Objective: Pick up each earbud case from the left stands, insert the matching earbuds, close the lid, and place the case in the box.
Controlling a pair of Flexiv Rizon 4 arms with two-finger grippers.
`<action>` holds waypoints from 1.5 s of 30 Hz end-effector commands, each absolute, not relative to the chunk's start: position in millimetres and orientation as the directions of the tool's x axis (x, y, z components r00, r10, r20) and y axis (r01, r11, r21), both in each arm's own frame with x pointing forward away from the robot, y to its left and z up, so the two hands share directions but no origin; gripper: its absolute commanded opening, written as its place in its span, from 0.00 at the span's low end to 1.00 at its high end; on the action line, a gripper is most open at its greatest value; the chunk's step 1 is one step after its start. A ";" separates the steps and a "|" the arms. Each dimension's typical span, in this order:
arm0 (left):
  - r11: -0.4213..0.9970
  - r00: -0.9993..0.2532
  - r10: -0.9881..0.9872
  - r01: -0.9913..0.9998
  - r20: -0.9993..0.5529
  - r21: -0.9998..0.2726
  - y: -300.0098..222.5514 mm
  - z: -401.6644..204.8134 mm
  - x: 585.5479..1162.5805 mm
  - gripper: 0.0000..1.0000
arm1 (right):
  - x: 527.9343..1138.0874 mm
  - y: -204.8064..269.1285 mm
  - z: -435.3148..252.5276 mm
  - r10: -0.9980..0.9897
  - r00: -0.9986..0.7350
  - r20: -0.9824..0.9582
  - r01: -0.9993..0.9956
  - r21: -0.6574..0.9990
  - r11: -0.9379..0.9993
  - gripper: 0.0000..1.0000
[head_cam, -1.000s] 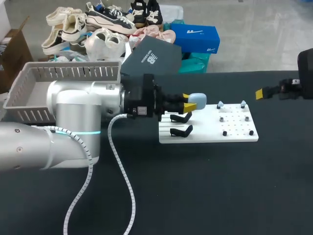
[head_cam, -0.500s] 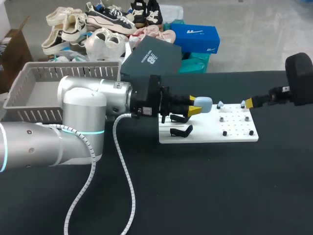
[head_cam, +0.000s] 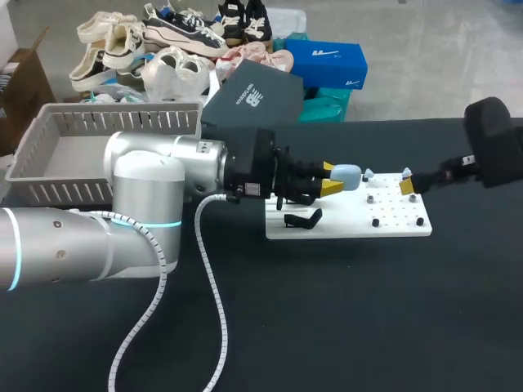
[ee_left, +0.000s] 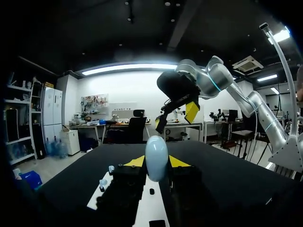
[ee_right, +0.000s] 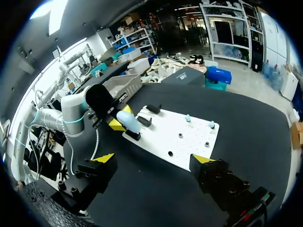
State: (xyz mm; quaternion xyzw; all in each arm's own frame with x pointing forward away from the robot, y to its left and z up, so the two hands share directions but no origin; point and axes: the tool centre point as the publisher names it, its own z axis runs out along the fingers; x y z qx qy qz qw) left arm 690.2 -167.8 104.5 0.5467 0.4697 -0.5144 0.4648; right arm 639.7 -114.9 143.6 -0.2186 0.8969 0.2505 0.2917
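Head view looks down; opposing wrist views share the earbud case [head_cam: 346, 176].

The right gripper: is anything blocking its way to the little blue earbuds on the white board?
Nothing visible does. The right gripper hangs open at the white board, with the two earbuds uncovered just ahead of it.

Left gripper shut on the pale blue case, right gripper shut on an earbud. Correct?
No. The right gripper is open and empty, per the right wrist view. The left gripper is shut on the pale blue case.
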 end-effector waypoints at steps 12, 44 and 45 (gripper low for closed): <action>-0.124 0.031 0.035 0.992 -0.999 0.026 -168.7 103.7 690.4 0.00 | 653.4 -64.5 139.3 -0.347 -0.705 -0.618 -0.616 0.291 0.732 1.00; -0.124 0.031 0.035 0.992 -0.999 0.026 -168.7 103.7 690.4 0.00 | 685.2 -43.4 120.5 -0.371 -0.747 -0.551 -0.584 0.278 0.763 1.00; -0.124 0.031 0.035 0.992 -0.999 0.026 -168.7 103.7 690.4 0.00 | 685.5 -43.4 120.1 -0.371 -0.748 -0.551 -0.584 0.278 0.763 1.00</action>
